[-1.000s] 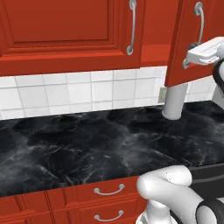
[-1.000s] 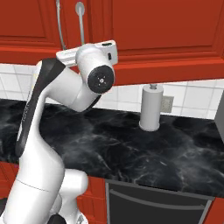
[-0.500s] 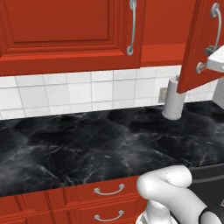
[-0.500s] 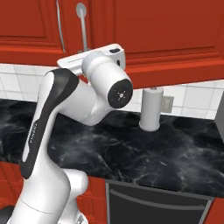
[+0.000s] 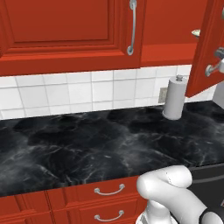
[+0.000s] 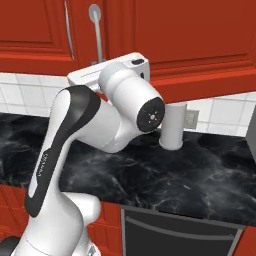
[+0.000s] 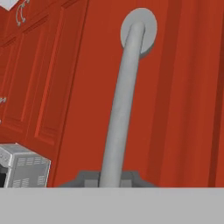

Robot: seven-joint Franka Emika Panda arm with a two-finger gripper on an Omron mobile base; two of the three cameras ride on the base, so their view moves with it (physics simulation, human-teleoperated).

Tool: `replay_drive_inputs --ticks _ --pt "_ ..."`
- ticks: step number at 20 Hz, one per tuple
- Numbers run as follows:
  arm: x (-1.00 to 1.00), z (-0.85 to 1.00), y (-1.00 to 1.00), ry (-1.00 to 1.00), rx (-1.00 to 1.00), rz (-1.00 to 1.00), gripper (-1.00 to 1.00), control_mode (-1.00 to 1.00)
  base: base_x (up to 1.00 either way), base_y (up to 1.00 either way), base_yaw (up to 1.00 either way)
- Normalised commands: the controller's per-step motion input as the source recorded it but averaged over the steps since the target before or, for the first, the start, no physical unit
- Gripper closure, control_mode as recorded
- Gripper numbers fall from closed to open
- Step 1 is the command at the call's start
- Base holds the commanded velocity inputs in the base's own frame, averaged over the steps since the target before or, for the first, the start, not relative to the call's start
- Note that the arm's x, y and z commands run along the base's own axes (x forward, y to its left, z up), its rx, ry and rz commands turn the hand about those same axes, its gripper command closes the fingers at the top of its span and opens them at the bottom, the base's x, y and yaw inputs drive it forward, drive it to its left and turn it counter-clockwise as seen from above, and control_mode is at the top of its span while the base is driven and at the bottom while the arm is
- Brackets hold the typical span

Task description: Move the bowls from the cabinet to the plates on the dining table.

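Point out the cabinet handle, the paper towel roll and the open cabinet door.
cabinet handle (image 7: 120,105), hand view, middle of its bar
paper towel roll (image 5: 175,99), left base view, its side
open cabinet door (image 5: 203,57), left base view, its panel

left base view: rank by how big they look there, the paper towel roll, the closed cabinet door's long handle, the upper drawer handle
1. Paper towel roll, clearly the bulkiest.
2. Long handle, about as long as the roll is tall, but far thinner.
3. Upper drawer handle, smallest, though it sits nearer the camera, so true size is unsure.
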Motion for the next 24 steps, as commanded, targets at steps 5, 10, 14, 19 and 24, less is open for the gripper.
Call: replay_drive_inputs --ticks 5,10,14,19,24 --pt "-0.31 0.00 -0.44 -0.02 0.00 0.01 1.00 -1.00 0.00 0.00 0.00" --pt "-0.26 0.00 -0.49 -0.03 0.00 0.01 1.00 -1.00 0.00 0.00 0.00" --pt "-0.25 0.00 -0.49 -0.04 0.00 0.02 1.00 -1.00 0.00 0.00 0.00" --pt "-0.25 0.00 -0.49 -0.03 0.00 0.01 1.00 -1.00 0.00 0.00 0.00" --pt "-0.23 0.00 -0.46 -0.01 0.00 0.00 1.00 -1.00 0.00 0.00 0.00"
